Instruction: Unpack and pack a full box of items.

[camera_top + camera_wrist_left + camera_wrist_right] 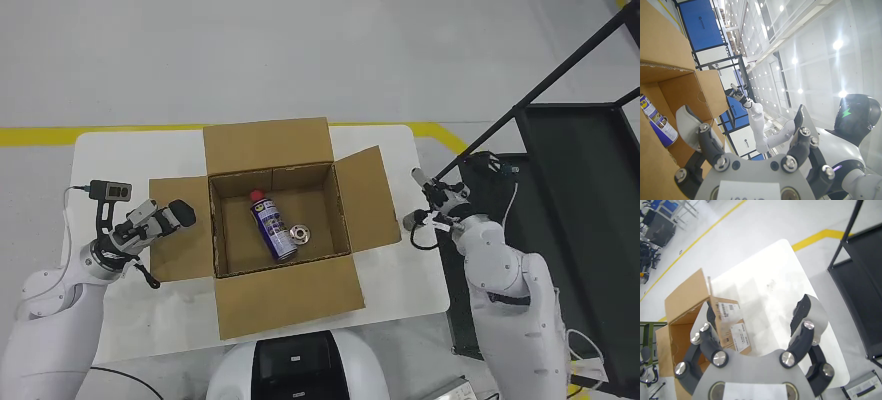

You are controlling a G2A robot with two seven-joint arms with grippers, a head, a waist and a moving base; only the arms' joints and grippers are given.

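Left claw [742, 111]: jaws spread wide, nothing held; sits with its fingers over the left flap of the cardboard box [268, 146]. Right claw [757, 303]: also wide apart and empty, above the right edge of the white table [400, 285], near the box's right flap. Box stands mid-table, all four flaps folded out. On its floor: a blue spray can [272, 228] with a red cap, lying down; a small round metal part [301, 236] just beside it. Black rack [585, 190] right of table

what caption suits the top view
Open cardboard box holding a spray can and a metal part, left pincer and right pincer open alongside.
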